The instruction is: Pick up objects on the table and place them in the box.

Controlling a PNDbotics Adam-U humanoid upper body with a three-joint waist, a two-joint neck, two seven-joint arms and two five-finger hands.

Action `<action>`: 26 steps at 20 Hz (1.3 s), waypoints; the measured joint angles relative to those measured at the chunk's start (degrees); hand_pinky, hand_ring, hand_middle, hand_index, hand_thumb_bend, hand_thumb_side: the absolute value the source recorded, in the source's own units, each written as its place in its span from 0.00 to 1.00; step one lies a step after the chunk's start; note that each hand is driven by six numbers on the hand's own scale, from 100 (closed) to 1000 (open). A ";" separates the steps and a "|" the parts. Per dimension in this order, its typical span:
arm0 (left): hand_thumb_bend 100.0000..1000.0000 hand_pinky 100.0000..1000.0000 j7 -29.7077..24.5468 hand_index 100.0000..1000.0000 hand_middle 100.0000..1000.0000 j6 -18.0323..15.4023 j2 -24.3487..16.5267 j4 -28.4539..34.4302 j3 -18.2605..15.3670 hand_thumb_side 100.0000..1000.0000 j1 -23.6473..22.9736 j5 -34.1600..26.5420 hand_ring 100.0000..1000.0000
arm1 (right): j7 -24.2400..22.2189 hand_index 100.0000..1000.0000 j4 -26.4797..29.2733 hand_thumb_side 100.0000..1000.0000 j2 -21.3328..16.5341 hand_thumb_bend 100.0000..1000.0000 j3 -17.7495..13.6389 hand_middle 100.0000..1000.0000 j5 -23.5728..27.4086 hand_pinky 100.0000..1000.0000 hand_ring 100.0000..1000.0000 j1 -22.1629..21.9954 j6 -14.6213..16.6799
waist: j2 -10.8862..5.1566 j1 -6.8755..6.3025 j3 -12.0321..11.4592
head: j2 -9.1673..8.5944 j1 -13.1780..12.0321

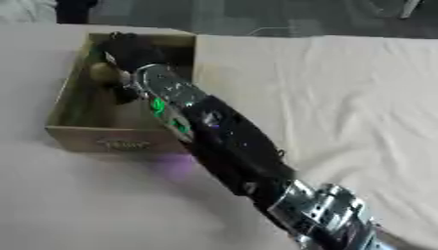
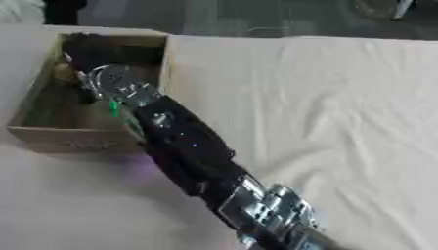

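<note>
A cardboard box (image 1: 128, 141) stands open on the cloth-covered table at the upper left. My right arm (image 1: 227, 136) reaches in from the lower right, and its black hand (image 1: 130, 50) is inside the box near the far wall. A small round tan object (image 1: 103, 73) shows just left of the wrist, inside the box; whether the hand touches it is hidden. My left hand is in neither view.
A pale wrinkled cloth (image 2: 325, 107) covers the table, spreading wide to the right of the box. The table's far edge runs along the top, with dark floor (image 1: 256, 14) behind it. A purple glow (image 1: 175, 166) falls on the cloth beneath the forearm.
</note>
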State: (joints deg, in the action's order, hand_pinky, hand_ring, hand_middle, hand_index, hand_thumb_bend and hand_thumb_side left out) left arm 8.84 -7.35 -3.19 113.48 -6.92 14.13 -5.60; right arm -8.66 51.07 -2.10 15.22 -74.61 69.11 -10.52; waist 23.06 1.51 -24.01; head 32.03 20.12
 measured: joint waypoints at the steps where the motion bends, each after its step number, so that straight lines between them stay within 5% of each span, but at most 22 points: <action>1: 0.00 0.40 -0.01 0.77 0.44 0.00 0.12 0.00 0.00 0.98 0.00 -0.01 0.45 | 0.13 0.74 -0.48 0.12 0.20 0.13 -0.19 0.51 -0.91 0.68 0.60 0.10 0.66 | -0.02 -0.01 0.00 | 0.00 -0.02; 6: 0.00 0.40 -0.07 0.77 0.44 0.06 0.21 0.00 0.01 0.98 0.00 -0.03 0.45 | 0.49 0.86 -1.16 0.29 0.74 0.29 -0.72 0.65 -3.33 0.72 0.69 0.52 2.36 | -0.03 -0.01 0.03 | 0.00 -0.33; 14: 0.00 0.40 -0.24 0.77 0.44 0.24 0.21 0.00 0.00 0.98 -0.38 -0.04 0.45 | 0.61 0.83 0.85 0.25 0.67 0.23 -1.02 0.62 -3.00 0.73 0.66 1.00 2.18 | -0.33 -0.04 0.82 | 0.09 -0.76; 26: 0.00 0.40 0.27 0.77 0.44 0.61 0.17 0.00 -0.40 0.98 -1.68 0.08 0.45 | -4.55 0.82 27.18 0.29 -10.17 0.17 -1.05 0.56 19.14 0.73 0.59 1.82 -3.36 | -2.75 -1.04 4.35 | 1.98 -4.40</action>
State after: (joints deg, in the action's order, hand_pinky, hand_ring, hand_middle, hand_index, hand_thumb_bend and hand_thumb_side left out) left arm 9.10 -6.73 -3.02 113.48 -7.32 12.45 -5.52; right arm -13.21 78.25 -12.27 14.17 -55.47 70.93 -13.88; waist 20.31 0.46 -19.66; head 34.01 15.72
